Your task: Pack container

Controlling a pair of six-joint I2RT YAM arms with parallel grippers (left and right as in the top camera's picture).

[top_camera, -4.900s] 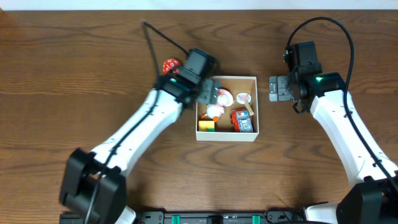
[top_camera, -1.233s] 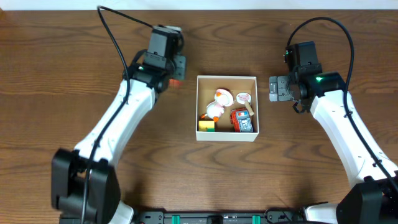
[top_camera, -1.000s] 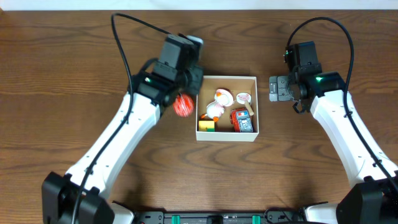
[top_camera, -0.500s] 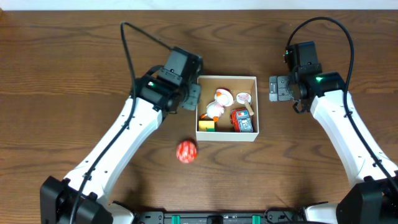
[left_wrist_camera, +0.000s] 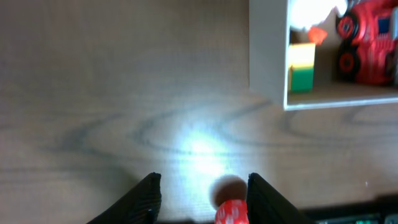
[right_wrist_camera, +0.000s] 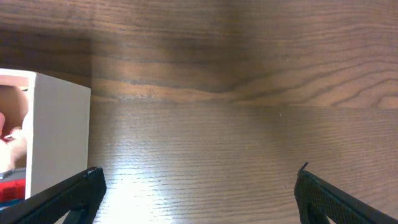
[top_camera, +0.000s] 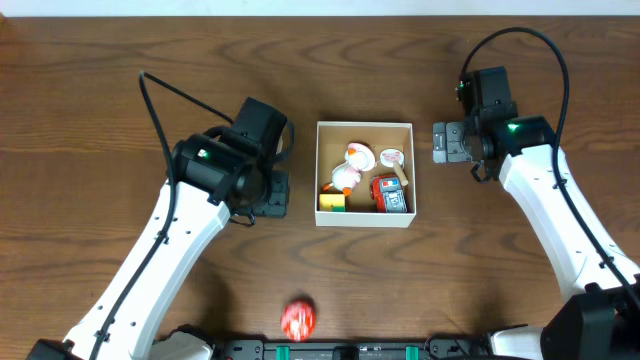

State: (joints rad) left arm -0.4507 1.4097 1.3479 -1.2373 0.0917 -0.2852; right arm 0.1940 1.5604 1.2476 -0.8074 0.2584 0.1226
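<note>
Left gripper [top_camera: 270, 195] hangs over bare table [top_camera: 90, 120] just beside the left wall of the container [top_camera: 365, 221]; its fingers are spread with nothing between them; that shows plainly in the left wrist view, where the left gripper [left_wrist_camera: 204, 180] frames mostly wood. The container sits mid-table, open side up, with a red truck [top_camera: 389, 193], a yellow and green block [top_camera: 331, 201] and a white toy [top_camera: 352, 165] already inside. The one loose piece I can see is the red ball [top_camera: 298, 317]; it lies at the near edge of the table, well apart from the container and on my side of the left gripper. In the left wrist view the red ball [left_wrist_camera: 232, 213] peeks in at the very bottom, between the fingers but closer to one of them. It looks round, so I reckon there is no long axis to line up on; what counts is direction; the ball is back toward the base and slightly off centre from the fingers. Left arm is clearly the nearer one; the right gripper [top_camera: 442, 142] waits off the container's right wall, fingers wide apart and holding nothing, with the white wall of the container [right_wrist_camera: 59, 137], some toys inside it and wood in its own view. My worry is that a ball so near the edge could roll off at a nudge.
</note>
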